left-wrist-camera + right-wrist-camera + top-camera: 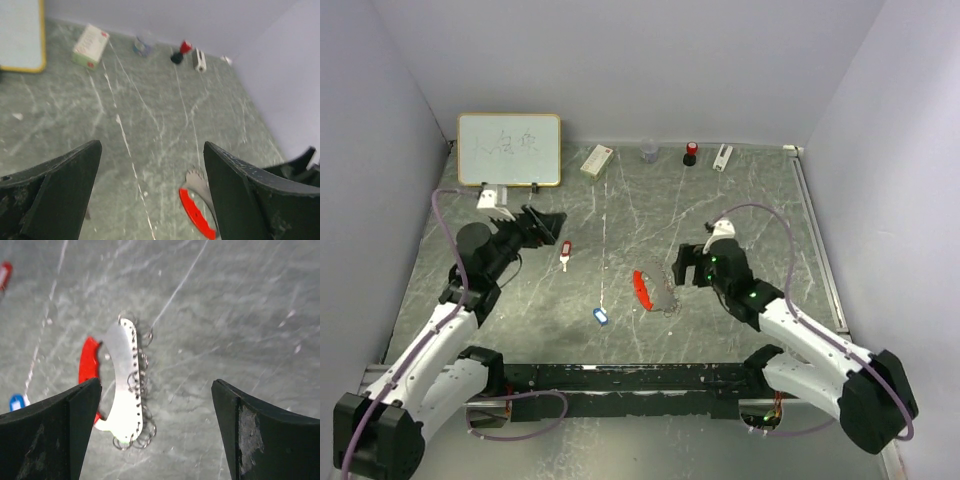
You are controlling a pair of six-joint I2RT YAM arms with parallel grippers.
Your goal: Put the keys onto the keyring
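Looking down from above, you find the keyring [656,290] lying flat near the middle of the grey marbled counter [770,200], just left of the right gripper [686,266]. Your right wrist view shows it best: a pale curved metal plate pierced by a row of small holes, with thin wire rings hanging along one edge. A bright red curved fob runs along its other side (plate and fob bow away from each other, with a gap between).

The red-headed key [565,252] lies well apart from it to the left, pale blade pointing toward the arm bases, close to the left gripper [548,226]. The blue-headed key [600,316] lies nearer the arm bases, between the red-headed key and the keyring; its blade is too small to make out. Neither key touches the keyring.

Both of your grippers stand with jaws spread wide and nothing between them. In the right wrist view the keyring lies partly behind one finger. A whiteboard [509,149] sits at the far left of the counter.
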